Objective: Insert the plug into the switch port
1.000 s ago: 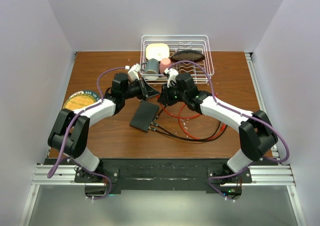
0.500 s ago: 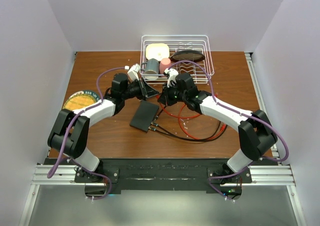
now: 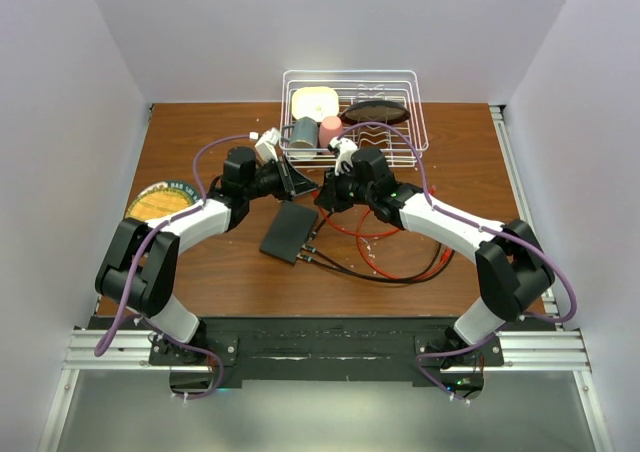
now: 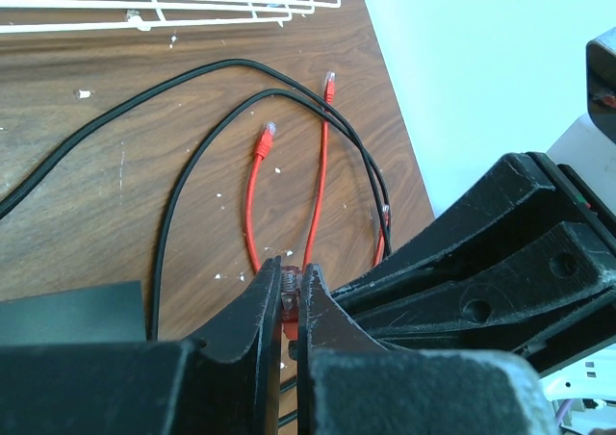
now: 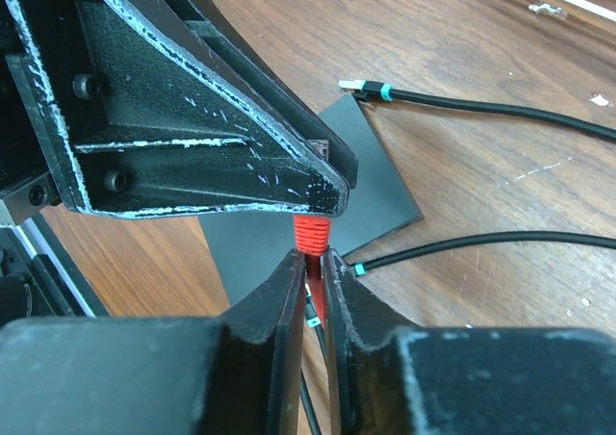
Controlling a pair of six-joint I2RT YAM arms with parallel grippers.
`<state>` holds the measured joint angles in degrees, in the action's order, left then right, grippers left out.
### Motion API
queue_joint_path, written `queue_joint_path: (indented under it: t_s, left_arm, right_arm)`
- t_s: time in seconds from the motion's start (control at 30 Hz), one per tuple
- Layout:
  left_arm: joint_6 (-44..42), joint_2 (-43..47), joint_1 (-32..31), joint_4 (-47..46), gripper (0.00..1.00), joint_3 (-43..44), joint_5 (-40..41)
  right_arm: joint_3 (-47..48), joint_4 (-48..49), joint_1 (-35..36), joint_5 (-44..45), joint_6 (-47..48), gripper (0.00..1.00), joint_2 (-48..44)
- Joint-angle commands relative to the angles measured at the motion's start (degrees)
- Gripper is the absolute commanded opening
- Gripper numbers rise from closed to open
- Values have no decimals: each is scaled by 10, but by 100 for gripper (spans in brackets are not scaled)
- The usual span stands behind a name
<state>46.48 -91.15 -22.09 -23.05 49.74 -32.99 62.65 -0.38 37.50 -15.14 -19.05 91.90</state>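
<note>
Handover step: red plug (image 5: 311, 231) pinched by both grippers, well above and beyond switch (image 3: 290, 230) lying flat on table. Left gripper (image 4: 292, 279) clamps plug; right gripper (image 5: 313, 259) closed around its boot. Next move likely needs one grip released, then plug lined up with port edge.

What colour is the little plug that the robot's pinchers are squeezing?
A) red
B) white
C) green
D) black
A: the plug squeezed in the right gripper is red, and the left gripper pinches something red too.
</note>
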Motion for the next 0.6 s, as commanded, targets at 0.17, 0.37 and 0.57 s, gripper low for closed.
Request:
queue_joint_path:
  t_s: [0.17, 0.37, 0.57]
  left_arm:
    - [5, 19, -2, -24, 0, 0, -21]
    - [2, 17, -2, -22, 0, 1, -23]
    - [-2, 15, -2, -18, 0, 4, -24]
  right_arm:
    - [9, 50, 7, -30, -11, 0, 15]
    - [9, 45, 6, -25, -4, 0, 14]
    - [4, 40, 7, -19, -1, 0, 9]
